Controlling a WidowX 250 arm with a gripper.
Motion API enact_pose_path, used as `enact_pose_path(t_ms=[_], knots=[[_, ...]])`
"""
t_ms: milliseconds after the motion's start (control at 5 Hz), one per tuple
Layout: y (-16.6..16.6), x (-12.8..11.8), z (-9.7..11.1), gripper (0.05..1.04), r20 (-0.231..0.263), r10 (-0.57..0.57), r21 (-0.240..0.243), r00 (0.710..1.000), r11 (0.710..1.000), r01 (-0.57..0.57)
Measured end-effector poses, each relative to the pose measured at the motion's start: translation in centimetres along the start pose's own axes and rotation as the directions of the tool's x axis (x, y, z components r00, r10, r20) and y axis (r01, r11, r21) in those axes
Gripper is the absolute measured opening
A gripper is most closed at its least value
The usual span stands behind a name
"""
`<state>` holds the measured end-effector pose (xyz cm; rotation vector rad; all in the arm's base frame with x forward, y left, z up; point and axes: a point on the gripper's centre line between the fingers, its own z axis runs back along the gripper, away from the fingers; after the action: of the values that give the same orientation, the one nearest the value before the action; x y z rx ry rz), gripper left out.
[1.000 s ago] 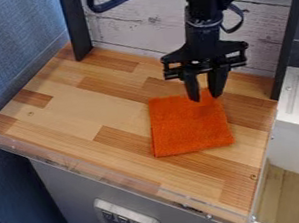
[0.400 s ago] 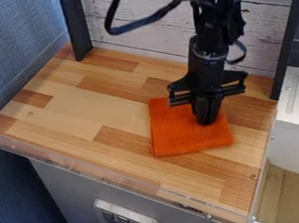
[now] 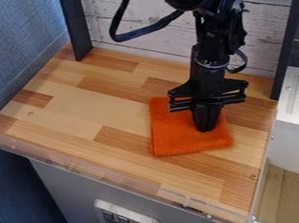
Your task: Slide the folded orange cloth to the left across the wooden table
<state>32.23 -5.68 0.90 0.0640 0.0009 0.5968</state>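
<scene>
The gripper (image 3: 209, 129) now sits farther over the cloth (image 3: 175, 137), its jaws drawn narrow (whether they pinch fabric, one cannot tell), suggesting a grasp attempt

One fixed camera is looking down at a slant from above the bench (image 3: 78, 108), facing the whitewashed planks (image 3: 148, 5) behind.

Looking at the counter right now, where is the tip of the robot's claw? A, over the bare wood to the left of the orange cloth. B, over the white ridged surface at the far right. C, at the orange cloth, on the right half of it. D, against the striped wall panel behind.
C: the claw points down at the orange cloth, its tip in front of the cloth's right half.
</scene>
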Motion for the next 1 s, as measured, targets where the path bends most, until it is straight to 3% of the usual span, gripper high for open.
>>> enact_pose_path(t_ms=[200, 600, 1000], knots=[[1.5, 0.5, -0.3, 0.063, -0.024, -0.101, -0.001, 0.995, 0.995, 0.101], [5.6, 1.4, -0.6, 0.063, -0.05, -0.31, -0.054, 0.949, 0.95, 0.308], [9.2, 2.1, -0.9, 0.063, -0.019, -0.453, -0.087, 0.891, 0.889, 0.45]])
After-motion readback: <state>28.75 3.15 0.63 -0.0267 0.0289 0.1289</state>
